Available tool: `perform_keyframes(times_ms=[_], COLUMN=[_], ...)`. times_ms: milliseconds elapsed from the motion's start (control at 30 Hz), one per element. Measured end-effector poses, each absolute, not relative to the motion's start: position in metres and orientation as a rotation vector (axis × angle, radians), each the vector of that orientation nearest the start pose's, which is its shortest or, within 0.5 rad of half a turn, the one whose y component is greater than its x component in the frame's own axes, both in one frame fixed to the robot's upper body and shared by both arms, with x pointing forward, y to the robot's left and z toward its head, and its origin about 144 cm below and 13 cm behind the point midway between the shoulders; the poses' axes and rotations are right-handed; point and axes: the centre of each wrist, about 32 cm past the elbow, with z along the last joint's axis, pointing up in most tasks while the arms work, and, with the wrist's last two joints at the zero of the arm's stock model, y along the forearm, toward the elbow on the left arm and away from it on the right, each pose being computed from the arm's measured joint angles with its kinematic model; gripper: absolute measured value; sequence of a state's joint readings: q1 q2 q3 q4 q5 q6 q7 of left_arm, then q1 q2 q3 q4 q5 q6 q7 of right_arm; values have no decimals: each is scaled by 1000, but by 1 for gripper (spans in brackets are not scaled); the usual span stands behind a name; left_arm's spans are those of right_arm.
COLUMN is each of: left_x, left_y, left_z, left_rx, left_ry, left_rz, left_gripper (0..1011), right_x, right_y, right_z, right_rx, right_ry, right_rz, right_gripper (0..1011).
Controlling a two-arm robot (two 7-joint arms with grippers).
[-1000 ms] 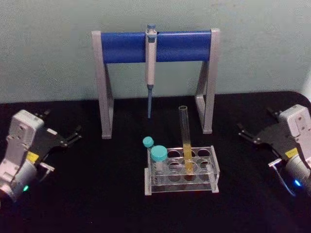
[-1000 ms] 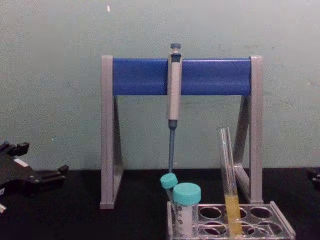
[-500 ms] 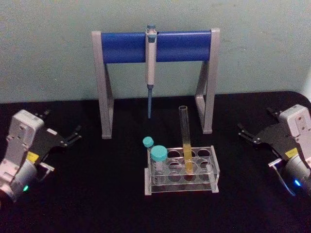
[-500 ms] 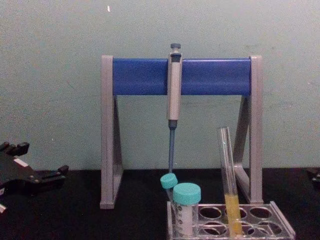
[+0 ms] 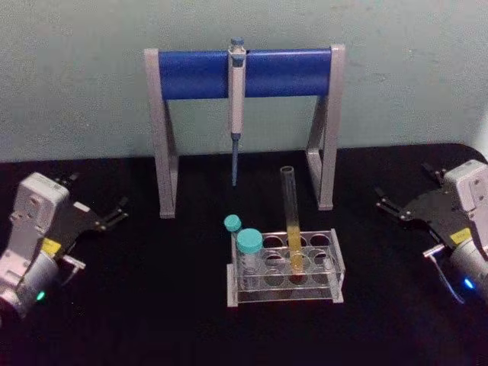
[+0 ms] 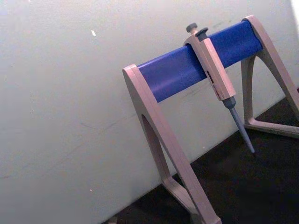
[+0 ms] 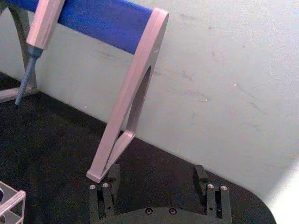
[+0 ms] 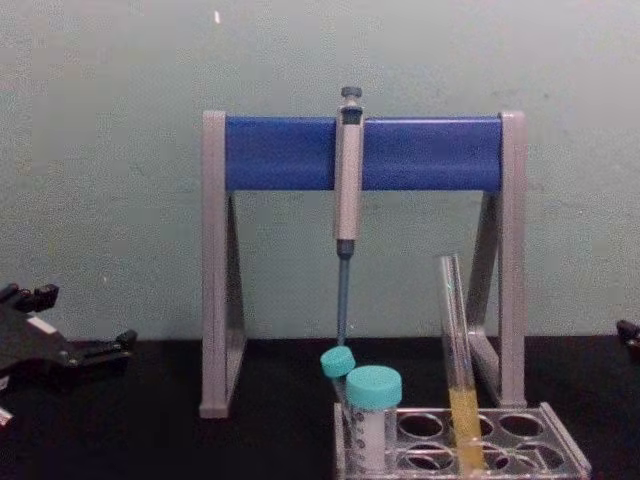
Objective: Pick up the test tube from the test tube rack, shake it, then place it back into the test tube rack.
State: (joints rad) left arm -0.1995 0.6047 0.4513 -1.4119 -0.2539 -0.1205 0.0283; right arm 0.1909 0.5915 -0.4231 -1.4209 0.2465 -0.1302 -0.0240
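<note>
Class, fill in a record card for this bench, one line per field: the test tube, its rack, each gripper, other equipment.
test tube: uncapped, standing in the rack, yellow liquid in its lower part
test tube rack: front centre of the black table
teal-capped tubes: two, at the rack's left end
left gripper: open, empty, far left of the rack
right gripper: open, empty, far right of the rack
pipette: hanging on the stand behind the rack

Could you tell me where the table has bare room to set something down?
Bare table lies between the left gripper and the rack, between the rack and the right gripper, and in front of the rack. Crowded: the rack's left end, with two capped tubes near the test tube, and under the stand, where the pipette hangs.
</note>
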Motion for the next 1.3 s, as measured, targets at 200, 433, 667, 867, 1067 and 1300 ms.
perform_keyframes(times_ms=[200,433,667,867,1067,1300], left_x=[489,489,489,489,489,489], left_y=[310,310,310,310,310,310], left_z=[1140,1140,1140,1140,1140,1140], left_rx=[304,304,304,304,304,304], left_ry=[-285,-285,-285,-285,-285,-285], left_rz=[1248,1248,1248,1248,1248,1248], left_gripper=[1001,1001,1001,1001,1001,1001], right_x=[487,486,483,482,482,487], right_y=[-311,-309,-304,-295,-286,-274], right_z=[1146,1154,1162,1167,1169,1174], right_rx=[-231,-159,-106,-76,-52,-48], right_ry=[-291,-294,-298,-291,-266,-203], right_rz=[-1244,-1182,-1095,-1004,-940,-870], right_gripper=[1000,1000,1000,1000,1000,1000])
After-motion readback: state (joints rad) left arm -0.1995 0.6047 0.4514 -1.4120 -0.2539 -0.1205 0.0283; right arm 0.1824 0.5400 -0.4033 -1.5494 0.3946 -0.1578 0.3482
